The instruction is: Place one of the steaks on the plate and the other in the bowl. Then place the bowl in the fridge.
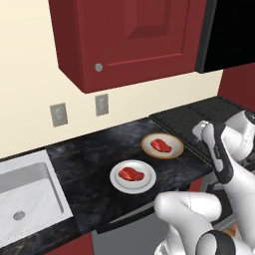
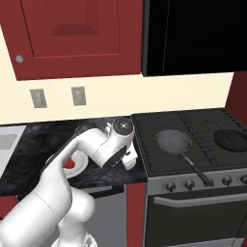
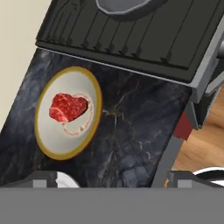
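Below me runs the counter (image 1: pixel 94 169), black marble with pale veins. The bowl (image 1: pixel 162 146) sits on it just beside the stove (image 1: pixel 187 124), its tan rim clear of the stove's edge, one steak (image 1: pixel 161 145) inside. The plate (image 1: pixel 132 176) sits on the counter near the bowl, on the side away from the stove and closer to the front edge, with the second steak (image 1: pixel 131 174) on it. The sink (image 1: pixel 25 196) is set into the counter well apart from the bowl, past the plate.

You see two glossy red steaks (image 1: pixel 131 174), one on a white plate (image 1: pixel 118 183). The bowl (image 3: pixel 43 144) shows an ochre rim; the bench (image 1: pixel 89 164) is black, veined grey.
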Tool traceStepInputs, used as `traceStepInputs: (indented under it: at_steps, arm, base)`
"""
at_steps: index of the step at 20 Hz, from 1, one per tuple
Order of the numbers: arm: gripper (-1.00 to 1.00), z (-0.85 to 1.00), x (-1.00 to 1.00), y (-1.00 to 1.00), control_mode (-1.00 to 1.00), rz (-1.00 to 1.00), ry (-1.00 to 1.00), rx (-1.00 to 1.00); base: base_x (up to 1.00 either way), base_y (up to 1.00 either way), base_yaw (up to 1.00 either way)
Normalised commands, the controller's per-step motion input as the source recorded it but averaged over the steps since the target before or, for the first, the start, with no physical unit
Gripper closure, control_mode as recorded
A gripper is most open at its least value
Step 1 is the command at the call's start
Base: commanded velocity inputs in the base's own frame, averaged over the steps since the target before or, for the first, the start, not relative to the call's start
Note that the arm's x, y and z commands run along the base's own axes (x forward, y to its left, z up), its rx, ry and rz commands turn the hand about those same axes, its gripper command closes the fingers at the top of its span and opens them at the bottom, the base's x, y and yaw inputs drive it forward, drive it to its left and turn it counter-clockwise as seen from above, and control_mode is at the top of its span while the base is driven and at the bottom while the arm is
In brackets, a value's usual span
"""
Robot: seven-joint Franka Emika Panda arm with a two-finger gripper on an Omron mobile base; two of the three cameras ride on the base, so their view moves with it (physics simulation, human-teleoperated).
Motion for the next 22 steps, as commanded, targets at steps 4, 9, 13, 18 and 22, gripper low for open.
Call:
traceStepInputs:
  at_steps: [4,9,13,18,22]
  arm:
    - [-1.00,-0.13,0.45,0.00,-1.00,0.02,-0.02,0.16]
    - [-1.00,-0.02,0.48,0.00,-1.00,0.00,0.07,0.07]
    - [-1.00,-0.03,0.59,-0.01,-1.00,0.00,0.21,0.01]
    - [-1.00,-0.29,0.46,-0.09,-1.00,0.00,0.09,0.00]
    - [-1.00,-0.46,0.28,-0.04,-1.00,0.05,0.00,0.04]
  base:
    - [0.00,0.00,0.00]
    - [0.00,0.00,0.00]
    - [0.00,0.00,0.00]
    - [0.00,0.00,0.00]
    - [0.00,0.00,0.00]
